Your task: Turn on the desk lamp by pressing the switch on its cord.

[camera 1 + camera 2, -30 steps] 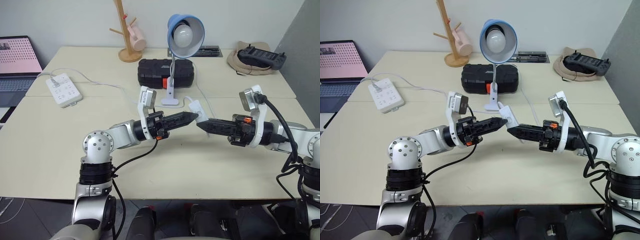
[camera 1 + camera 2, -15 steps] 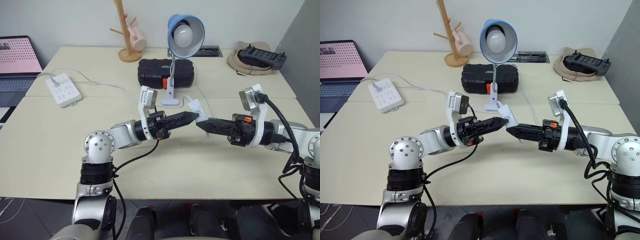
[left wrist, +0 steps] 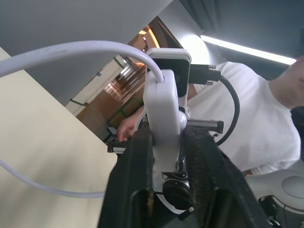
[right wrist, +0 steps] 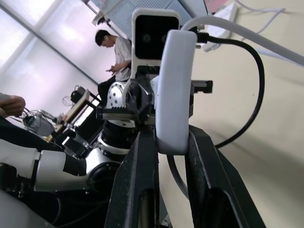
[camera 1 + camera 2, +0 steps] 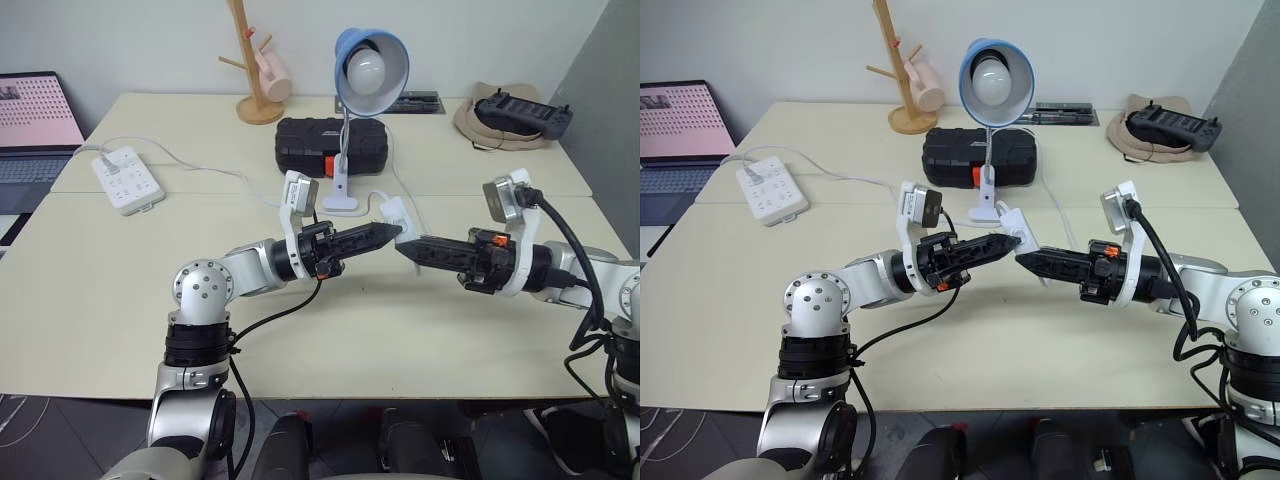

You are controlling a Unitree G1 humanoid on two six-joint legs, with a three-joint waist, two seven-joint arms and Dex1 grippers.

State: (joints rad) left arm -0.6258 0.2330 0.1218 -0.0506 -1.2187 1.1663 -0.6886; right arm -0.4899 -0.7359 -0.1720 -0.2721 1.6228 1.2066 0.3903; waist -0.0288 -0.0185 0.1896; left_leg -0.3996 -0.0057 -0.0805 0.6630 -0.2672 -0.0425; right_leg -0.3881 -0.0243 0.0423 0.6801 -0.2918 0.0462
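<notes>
Switch (image 5: 393,211) held aloft — both grippers' jaws clamped on it; lamp (image 5: 366,68) unlit.

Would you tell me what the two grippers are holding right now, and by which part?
Both hold the switch lifted off the table: the right gripper pinches one end, the left gripper closes on the other, with the cord leaving both ends.

Switch (image 5: 394,212) between grippers, before desk lamp (image 5: 368,68)

The switch (image 4: 174,90) has its lower end hidden between the black fingers (image 4: 140,190). The cord (image 3: 71,50) runs off frame, and the person (image 3: 266,118) behind is cut at the edge.
</notes>
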